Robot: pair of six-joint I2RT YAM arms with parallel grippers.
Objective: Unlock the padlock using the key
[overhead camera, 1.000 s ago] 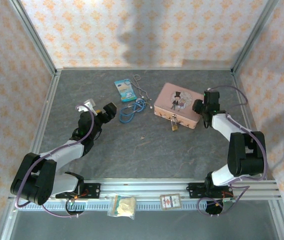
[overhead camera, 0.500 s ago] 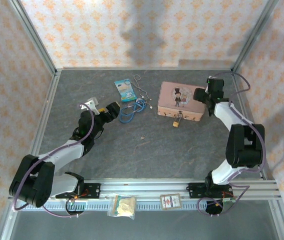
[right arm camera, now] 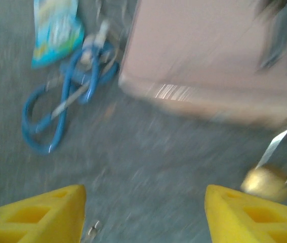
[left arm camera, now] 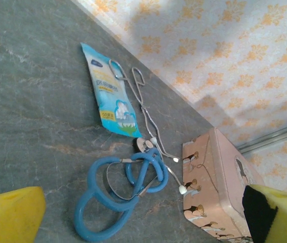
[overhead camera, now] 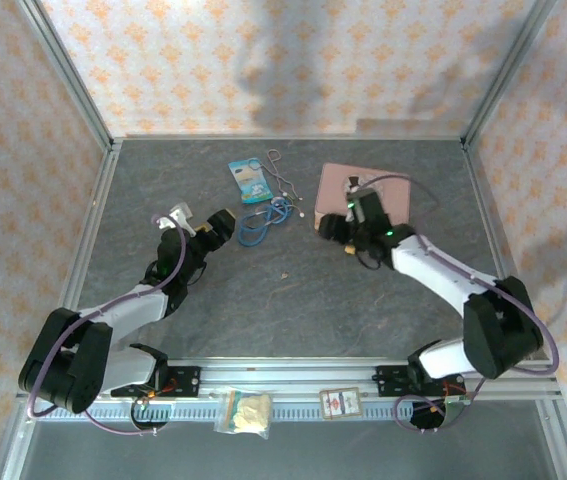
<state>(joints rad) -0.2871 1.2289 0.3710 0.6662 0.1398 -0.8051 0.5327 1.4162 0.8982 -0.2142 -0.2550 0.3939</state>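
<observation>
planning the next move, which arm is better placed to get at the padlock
Right. The right fingers hang open just in front of the pink tin, with the padlock close beside them. The left fingers are open too, but sit off by the blue stethoscope, apart from the tin.

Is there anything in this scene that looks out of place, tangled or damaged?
Nothing looks spilled or broken. The blue tube loop and a thin silver cord lie tangled together on the table beside the pink tin. A small bag and a card lie just below the near rail, between the arm bases.
</observation>
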